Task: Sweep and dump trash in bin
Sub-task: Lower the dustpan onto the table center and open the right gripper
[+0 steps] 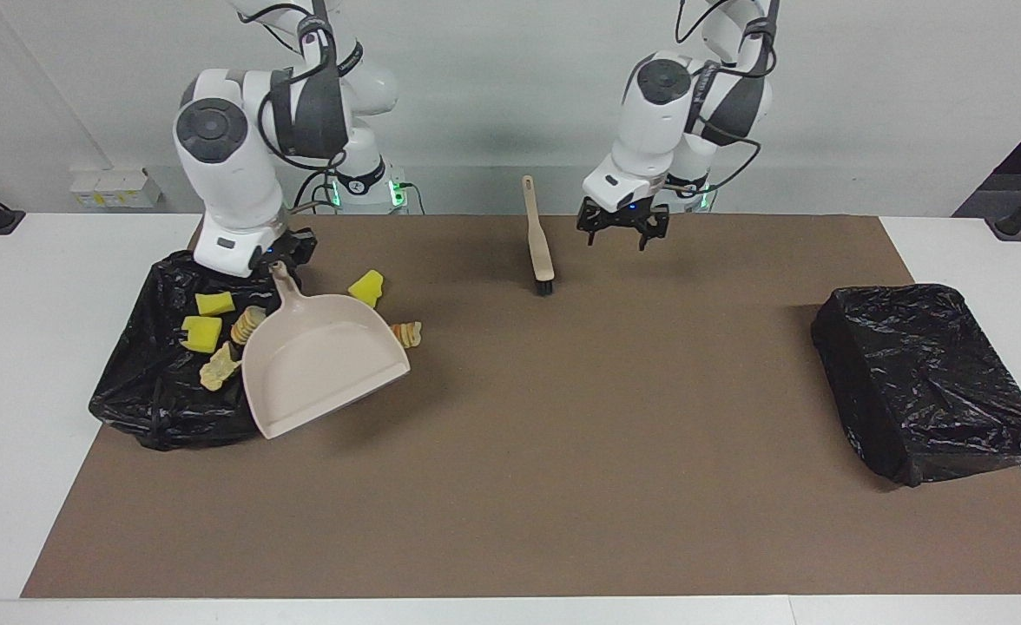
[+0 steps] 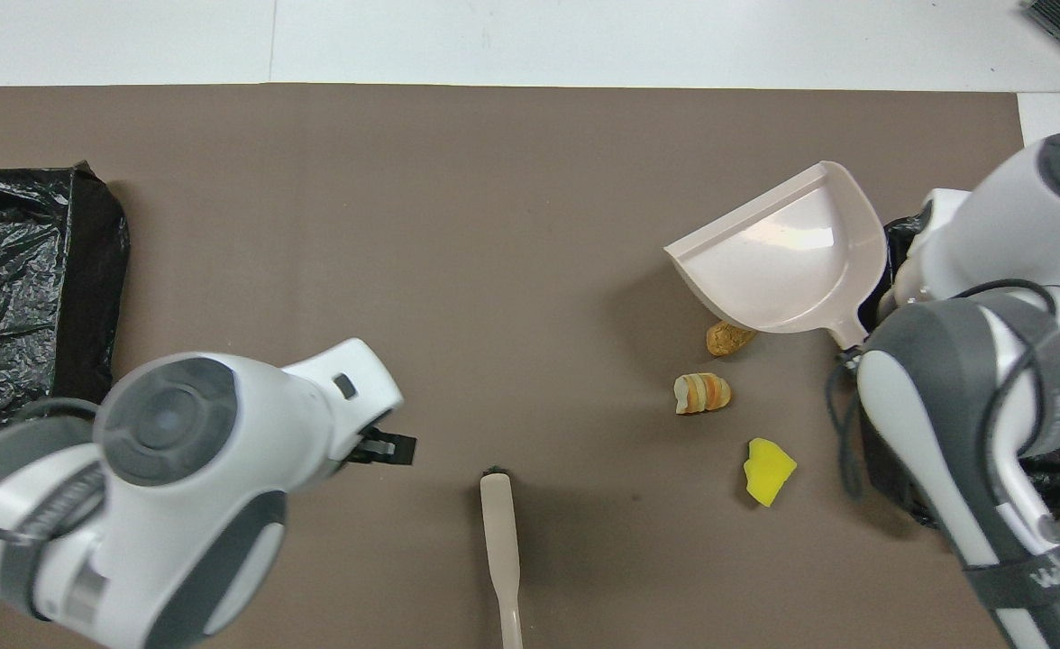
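Several pieces of trash (image 1: pixel 200 332) lie in the black-bagged bin (image 1: pixel 159 421) at the right arm's end. On the mat beside the bin lie a yellow sponge chunk (image 1: pixel 366 288) (image 2: pixel 769 470), a striped bread bit (image 2: pixel 702 393) and a brown bit (image 2: pixel 726 339) half under the dustpan. My right gripper (image 1: pixel 278 265) is shut on the handle of the beige dustpan (image 1: pixel 324 365) (image 2: pixel 791 257), held tilted over the mat by the bin. The brush (image 1: pixel 538 239) (image 2: pixel 500 541) lies on the mat. My left gripper (image 1: pixel 622 233) (image 2: pixel 388 446) hangs open beside the brush, holding nothing.
A second bin wrapped in black bag (image 1: pixel 927 382) (image 2: pixel 25 288) stands at the left arm's end. A brown mat (image 1: pixel 563 451) covers most of the white table.
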Controlling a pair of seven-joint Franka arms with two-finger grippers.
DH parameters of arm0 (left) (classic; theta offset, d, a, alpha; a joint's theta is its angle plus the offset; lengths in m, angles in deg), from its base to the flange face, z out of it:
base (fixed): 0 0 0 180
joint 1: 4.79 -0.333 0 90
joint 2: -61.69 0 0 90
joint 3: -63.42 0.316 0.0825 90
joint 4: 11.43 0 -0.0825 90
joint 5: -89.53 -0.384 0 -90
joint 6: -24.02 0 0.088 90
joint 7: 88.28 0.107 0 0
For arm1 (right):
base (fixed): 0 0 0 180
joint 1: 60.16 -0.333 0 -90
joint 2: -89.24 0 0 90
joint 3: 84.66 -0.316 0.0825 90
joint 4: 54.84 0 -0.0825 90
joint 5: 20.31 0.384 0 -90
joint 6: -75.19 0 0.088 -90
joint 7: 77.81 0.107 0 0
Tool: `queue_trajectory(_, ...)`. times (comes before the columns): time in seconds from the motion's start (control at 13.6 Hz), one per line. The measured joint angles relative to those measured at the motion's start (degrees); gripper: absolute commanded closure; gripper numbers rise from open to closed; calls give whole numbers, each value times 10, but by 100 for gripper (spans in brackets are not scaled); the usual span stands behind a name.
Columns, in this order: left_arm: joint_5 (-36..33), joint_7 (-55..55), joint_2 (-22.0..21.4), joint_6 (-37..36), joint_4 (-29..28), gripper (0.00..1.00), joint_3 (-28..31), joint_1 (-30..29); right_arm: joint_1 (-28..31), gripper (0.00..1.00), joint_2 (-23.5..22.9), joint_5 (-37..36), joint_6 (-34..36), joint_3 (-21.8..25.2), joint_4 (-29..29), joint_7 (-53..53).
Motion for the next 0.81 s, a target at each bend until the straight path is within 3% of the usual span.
queue_trajectory(0.37, -10, 131, 44, -96, 187, 0, 122, -11, -129, 100, -40, 58, -19, -1, -20, 206)
queue_trajectory(0.81, -31, 196, 93, -194, 327, 0, 130, -59, -243, 100, -177, 86, -29, -1, -144, 403)
